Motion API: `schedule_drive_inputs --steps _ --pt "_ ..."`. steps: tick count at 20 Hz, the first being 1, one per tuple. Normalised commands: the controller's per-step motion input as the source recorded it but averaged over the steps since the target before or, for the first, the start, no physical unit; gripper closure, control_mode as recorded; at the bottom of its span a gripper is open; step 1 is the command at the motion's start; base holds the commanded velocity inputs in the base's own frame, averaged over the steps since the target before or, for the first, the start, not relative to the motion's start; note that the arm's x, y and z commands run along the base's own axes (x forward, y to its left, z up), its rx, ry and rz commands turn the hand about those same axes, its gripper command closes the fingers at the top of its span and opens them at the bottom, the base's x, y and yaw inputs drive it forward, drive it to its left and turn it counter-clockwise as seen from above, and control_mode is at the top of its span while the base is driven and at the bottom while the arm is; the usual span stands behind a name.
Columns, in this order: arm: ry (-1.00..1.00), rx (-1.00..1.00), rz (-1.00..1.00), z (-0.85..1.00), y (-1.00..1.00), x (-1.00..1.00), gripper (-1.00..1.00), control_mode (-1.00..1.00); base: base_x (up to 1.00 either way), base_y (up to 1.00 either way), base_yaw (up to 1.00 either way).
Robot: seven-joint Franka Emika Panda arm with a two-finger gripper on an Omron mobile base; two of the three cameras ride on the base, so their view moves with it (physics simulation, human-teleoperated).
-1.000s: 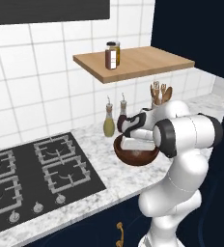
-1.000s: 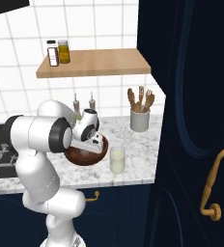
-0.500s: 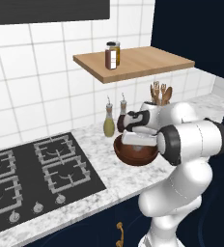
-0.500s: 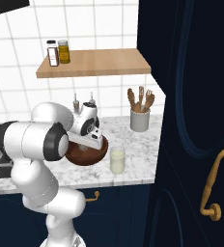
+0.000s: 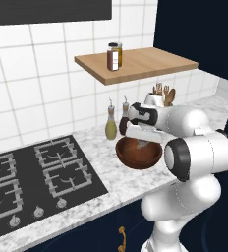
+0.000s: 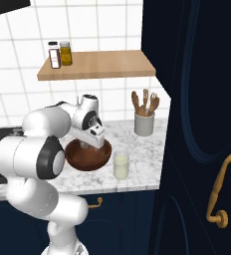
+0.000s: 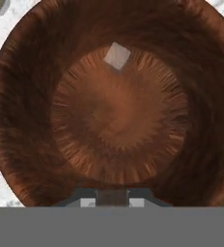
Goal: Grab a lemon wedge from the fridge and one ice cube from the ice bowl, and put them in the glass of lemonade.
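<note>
Hand view: the ice bowl (image 7: 32,120) holds one pale ice cube (image 7: 117,55); whether the fingers (image 6: 94,144) pinch anything cannot be told.

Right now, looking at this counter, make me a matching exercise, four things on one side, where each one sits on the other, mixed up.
Things:
1. ice cube
2. glass of lemonade
3. spice jars
4. utensil crock

Places:
A. on the wooden shelf
B. on the counter by the tiled wall
C. inside the ice bowl
D. on the counter beside the bowl, near the front edge

Pairs: 1-C, 2-D, 3-A, 4-B
</note>
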Motion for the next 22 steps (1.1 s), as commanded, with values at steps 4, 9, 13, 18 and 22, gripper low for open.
schedule_drive_inputs --steps 4,9,13,18,22 --pt "0.05 -0.06 -0.32 0.27 -0.24 -0.13 1.0 -1.0 0.0 0.0 0.0" --pt "0.04 -0.08 -0.35 0.01 -0.51 -0.13 1.0 -1.0 0.0 0.0 0.0" --pt "0.0 -0.11 -0.38 0.03 -0.5 -0.13 1.0 -1.0 0.0 0.0 0.0" --pt "0.0 -0.15 -0.32 0.27 -0.22 -0.01 1.0 -1.0 0.0 0.0 0.0" --pt "0.0 -0.11 -0.29 0.31 -0.16 -0.02 1.0 -1.0 0.0 0.0 0.0"
